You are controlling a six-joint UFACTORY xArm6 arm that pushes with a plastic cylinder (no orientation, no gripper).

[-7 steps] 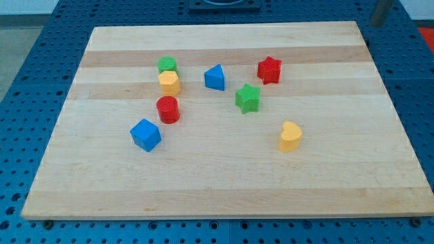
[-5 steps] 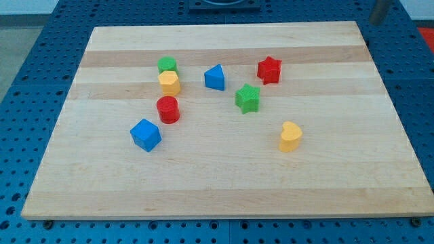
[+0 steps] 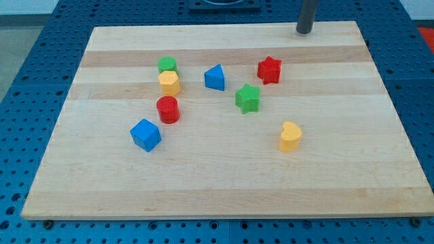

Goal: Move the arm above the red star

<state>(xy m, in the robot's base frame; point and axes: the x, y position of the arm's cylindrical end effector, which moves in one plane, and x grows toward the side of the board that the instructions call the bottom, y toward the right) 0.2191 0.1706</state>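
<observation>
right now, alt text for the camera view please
My tip sits at the wooden board's top edge, up and right of the red star, touching no block. Seven other blocks are scattered across the board's middle.

Eight blocks sit on the board (image 3: 380,135): two red, two green, two yellow, two blue.

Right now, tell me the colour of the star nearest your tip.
Red star, clearest in the camera view.
</observation>
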